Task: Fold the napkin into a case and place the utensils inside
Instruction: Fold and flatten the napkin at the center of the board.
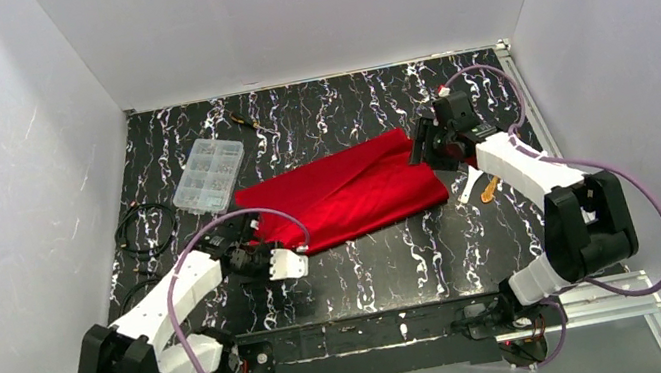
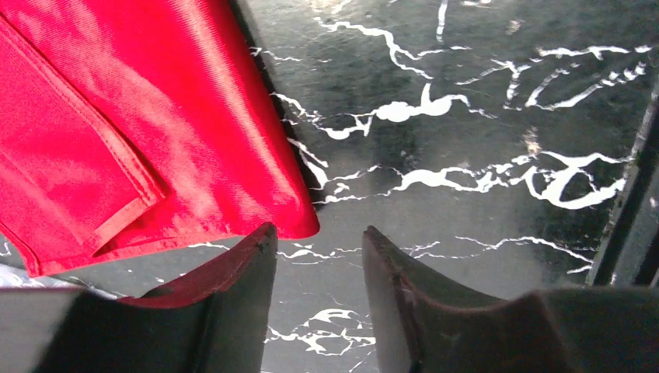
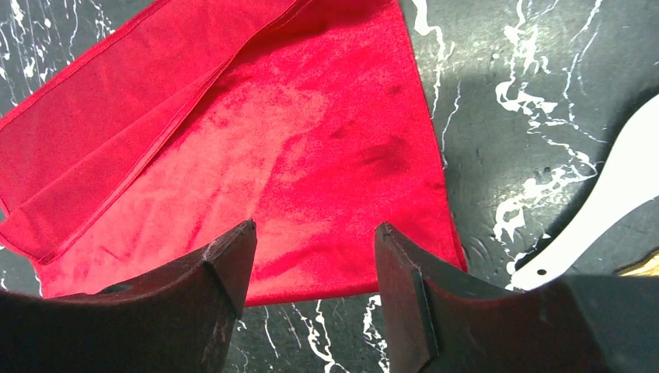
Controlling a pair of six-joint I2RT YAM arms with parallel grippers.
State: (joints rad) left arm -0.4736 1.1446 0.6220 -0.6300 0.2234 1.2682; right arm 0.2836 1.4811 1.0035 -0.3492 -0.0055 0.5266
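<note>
1. While the left gripper (image 2: 319,233) holds its fingers (image 2: 233,295) parted with nothing between them, a rounded corner of the red napkin (image 2: 155,140) lies just beyond the tip of one finger. The bare black marbled table (image 2: 466,116) shows through the gap.
2. The right gripper (image 3: 315,229) is likewise spread and empty, its fingers (image 3: 210,295) poised over the near edge of the napkin. I cannot tell whether they touch the cloth.
3. The napkin lies folded in layers, a hemmed flap running across it, between the two grippers.
4. Beside the right fingers, off the cloth, lies a white spoon (image 3: 614,202). Just past it is a yellow-gold utensil (image 3: 643,268), mostly cut off.
5. Close by the left gripper sits a clear compartment box (image 1: 208,174).
</note>
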